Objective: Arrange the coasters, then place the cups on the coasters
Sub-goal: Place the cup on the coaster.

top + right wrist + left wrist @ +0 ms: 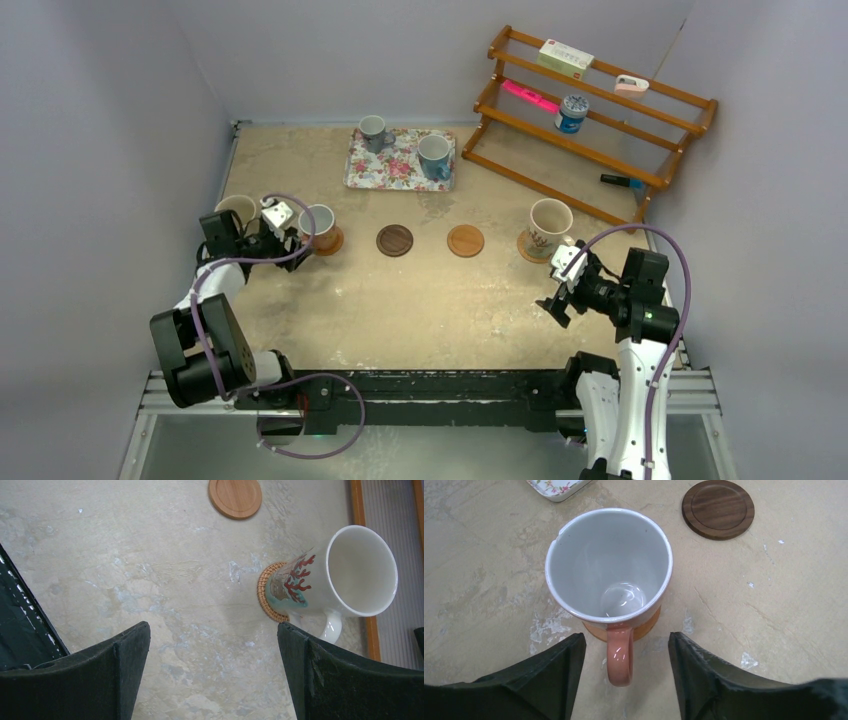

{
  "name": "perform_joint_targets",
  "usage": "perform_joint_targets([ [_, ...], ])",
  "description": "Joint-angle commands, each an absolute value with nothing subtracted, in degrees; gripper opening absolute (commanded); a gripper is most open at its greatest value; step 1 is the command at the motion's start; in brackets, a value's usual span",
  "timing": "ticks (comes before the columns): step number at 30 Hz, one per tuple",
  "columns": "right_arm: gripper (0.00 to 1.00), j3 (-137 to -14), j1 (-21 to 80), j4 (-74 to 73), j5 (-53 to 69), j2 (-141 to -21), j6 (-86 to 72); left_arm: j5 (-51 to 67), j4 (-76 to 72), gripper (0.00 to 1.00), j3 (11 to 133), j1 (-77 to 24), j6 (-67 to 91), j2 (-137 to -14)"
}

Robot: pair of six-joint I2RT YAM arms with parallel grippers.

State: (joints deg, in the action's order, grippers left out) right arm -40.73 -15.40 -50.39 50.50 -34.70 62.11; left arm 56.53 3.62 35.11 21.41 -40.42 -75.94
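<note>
the reddish-orange mug (609, 565) is seated on an orange coaster (646, 627) near the table's left edge. its handle is flanked, untouched, by the parted jaws of the left gripper (626, 642). the right gripper (214, 630) is spread wide and empty near the right edge, just beside a cream printed mug (360, 570) set on a woven coaster (267, 597). a dark brown coaster (394, 240) and a tan coaster (465, 240) are seen uncovered mid-table.

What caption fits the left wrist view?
Open left gripper facing a reddish-orange mug on its orange coaster, dark wood coaster beyond.
</note>
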Motion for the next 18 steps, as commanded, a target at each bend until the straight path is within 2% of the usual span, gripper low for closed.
perform_joint_targets([
  [1, 0.99, -40.61, -15.58, -51.49, 52.03, -34.21, 63.02, 59.24, 5.74, 0.73, 36.88, 22.06, -43.76, -73.33],
  [9, 0.99, -40.67, -15.57, -51.65, 52.11, -34.14, 63.22, 59.13, 13.05, 0.84, 40.65, 23.28, -44.37, -68.7],
  [18, 0.99, -40.91, -15.56, -51.81, 52.25, -34.19, 63.28, 56.05, 34.59, 0.88, 64.11, 24.88, -44.04, -68.0],
])
